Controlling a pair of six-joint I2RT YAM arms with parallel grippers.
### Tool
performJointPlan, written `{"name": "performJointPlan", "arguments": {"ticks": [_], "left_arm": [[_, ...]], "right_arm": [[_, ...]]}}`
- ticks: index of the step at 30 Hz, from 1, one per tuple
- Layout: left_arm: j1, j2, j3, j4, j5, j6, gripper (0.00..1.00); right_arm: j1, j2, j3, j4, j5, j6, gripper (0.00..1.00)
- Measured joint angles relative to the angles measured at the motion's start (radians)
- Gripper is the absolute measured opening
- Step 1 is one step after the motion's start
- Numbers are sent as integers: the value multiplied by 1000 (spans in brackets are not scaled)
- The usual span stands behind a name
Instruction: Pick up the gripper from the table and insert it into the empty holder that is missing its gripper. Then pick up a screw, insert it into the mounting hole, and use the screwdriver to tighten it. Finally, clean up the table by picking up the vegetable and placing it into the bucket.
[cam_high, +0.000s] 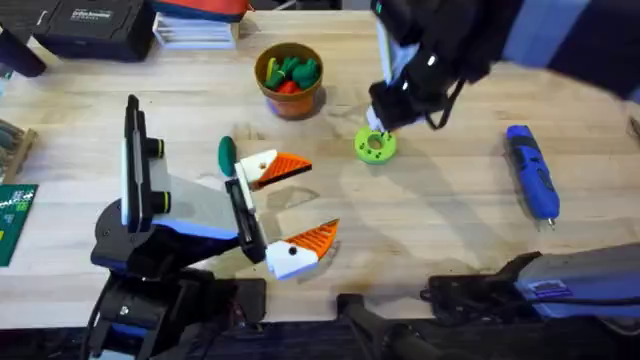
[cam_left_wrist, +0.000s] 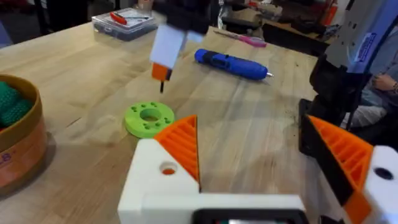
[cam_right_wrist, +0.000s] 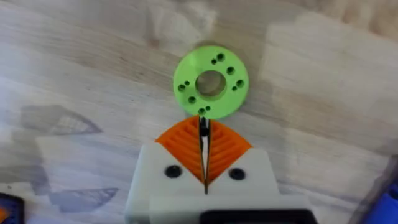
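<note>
Overhead: left gripper spread wide, both orange pads fitted, parked at table centre to await a screw; vegetable at its 11 o'clock, bucket at 12, screwdriver at 3

Left wrist: right gripper above green disc, dark screw at tips

Right wrist: right gripper pressed together on screw, over disc rim

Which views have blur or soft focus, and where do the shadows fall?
Overhead: the right arm close under the camera is dark and smeared, while the screwdriver is sharp. Left wrist: the right gripper above the lime-green disc is motion-blurred; background soft. Right wrist: the disc is crisp, with faint grey shadows on the table.
</note>
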Motion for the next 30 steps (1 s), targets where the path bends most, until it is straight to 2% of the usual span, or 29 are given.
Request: {"name": "performJointPlan", "arguments": {"ticks": [7,13,21,30], "left_arm": [[0,0,0,0,0,0,986],[0,0,0,0,0,0,986],[0,0,0,-7,4,30,986],[0,0,0,-7,7,42,986]], "right_arm": [[42,-4,222,-130,-97,-74,5],[125,-4,363,-139,-240,-115,5],[250,-4,379,-96,-336,-124,5],[319,-1,380,-78,-358,-127,5]]}}
